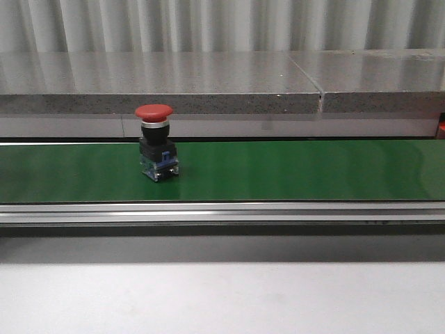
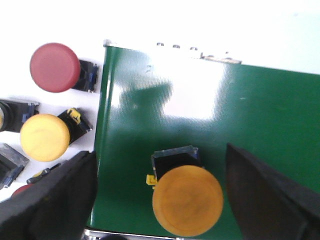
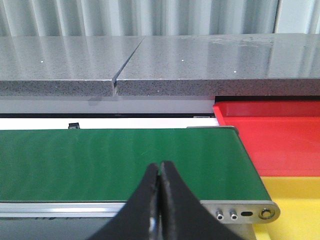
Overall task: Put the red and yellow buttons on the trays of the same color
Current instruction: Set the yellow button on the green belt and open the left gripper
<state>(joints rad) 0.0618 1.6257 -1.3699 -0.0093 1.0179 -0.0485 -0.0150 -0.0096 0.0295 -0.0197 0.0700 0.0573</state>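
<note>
Here, a red button stands upright on the green belt, left of centre, with neither arm in the front view. At the belt's left end, the left gripper hangs spread wide, its fingers either side of a yellow button on the belt without touching it. At the right end, the right gripper is pressed together and empty above the belt, with the red tray and yellow tray just beyond.
</note>
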